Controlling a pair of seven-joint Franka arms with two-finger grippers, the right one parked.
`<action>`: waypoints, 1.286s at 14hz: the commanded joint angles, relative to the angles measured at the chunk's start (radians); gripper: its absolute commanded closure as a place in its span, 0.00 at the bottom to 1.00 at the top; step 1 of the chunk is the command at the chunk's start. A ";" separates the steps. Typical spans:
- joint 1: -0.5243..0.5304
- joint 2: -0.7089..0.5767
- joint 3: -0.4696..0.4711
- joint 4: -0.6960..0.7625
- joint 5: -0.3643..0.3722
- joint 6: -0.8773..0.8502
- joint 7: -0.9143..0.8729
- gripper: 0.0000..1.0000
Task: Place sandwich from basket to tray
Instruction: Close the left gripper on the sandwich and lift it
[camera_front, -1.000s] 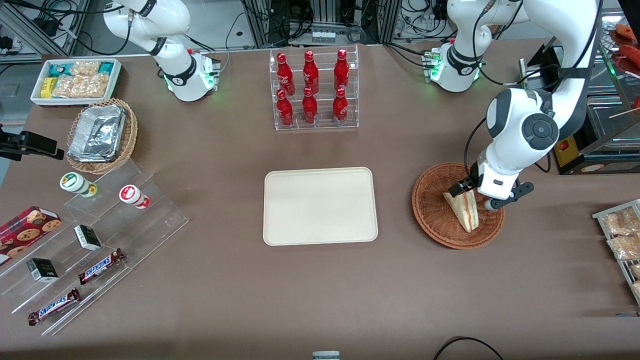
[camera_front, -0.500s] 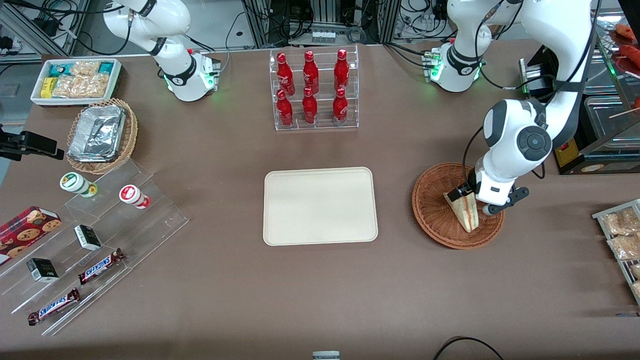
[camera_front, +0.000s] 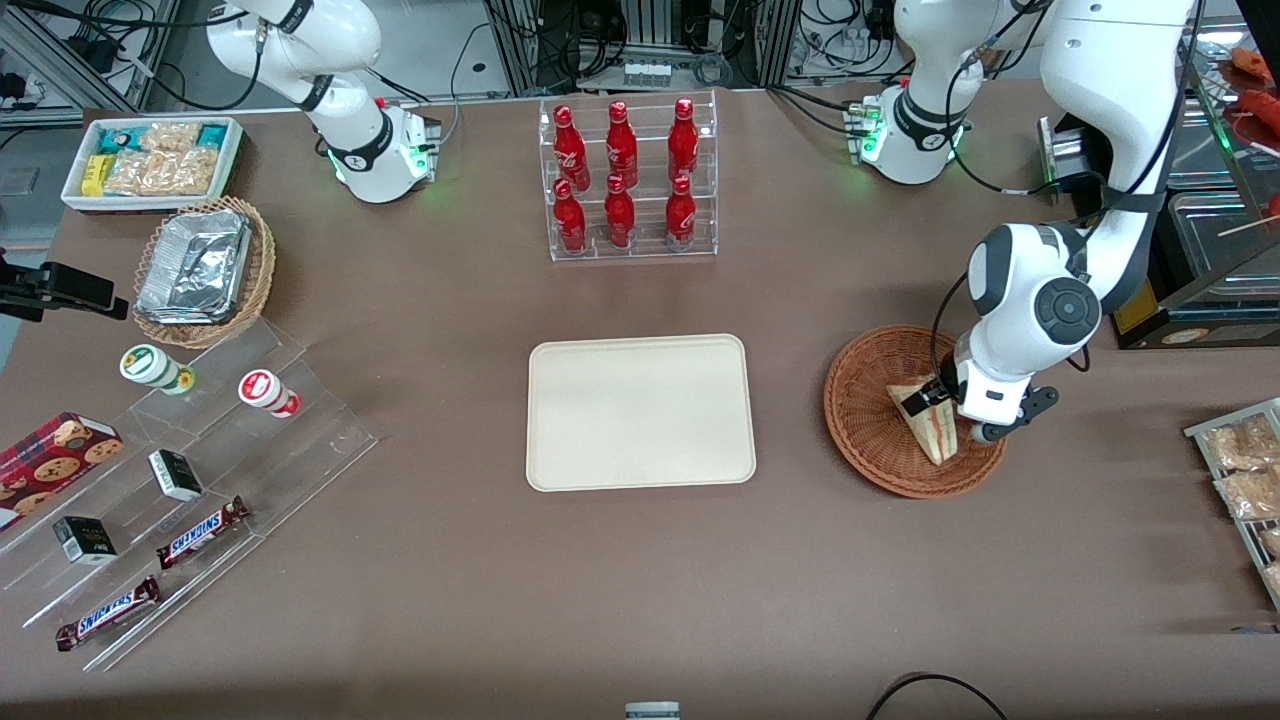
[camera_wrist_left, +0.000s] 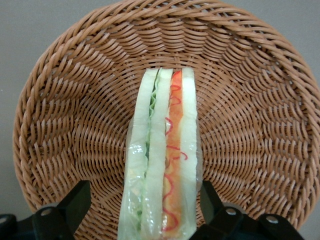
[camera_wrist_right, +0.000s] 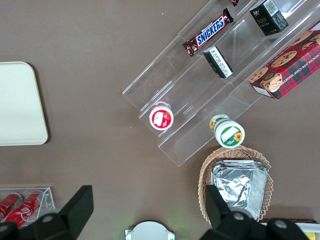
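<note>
Brown matte table (camera_front: 450, 580) is seen filling most of the front view; light is even and diffuse, and only soft shadows are cast. Past the table edge farthest from the front camera, aluminium frame posts (camera_front: 520, 40) and bundled black cables (camera_front: 590, 45) are seen over a pale floor (camera_front: 440, 40). Grey floor (camera_front: 25, 180) is visible at the parked arm's end. A black-and-yellow cabinet (camera_front: 1150, 300) with a clear lid is set at the working arm's end. A clear tiered stand (camera_front: 628, 245) is placed midway along the far table edge, a stepped clear shelf (camera_front: 300, 440) toward the parked arm's end. A black cable loop (camera_front: 930, 685) is seen at the near edge.
</note>
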 joint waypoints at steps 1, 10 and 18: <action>-0.001 0.002 -0.002 -0.006 0.004 0.014 -0.053 0.78; -0.010 -0.017 -0.005 0.171 0.007 -0.243 0.005 1.00; -0.194 0.083 -0.011 0.463 0.009 -0.480 0.091 1.00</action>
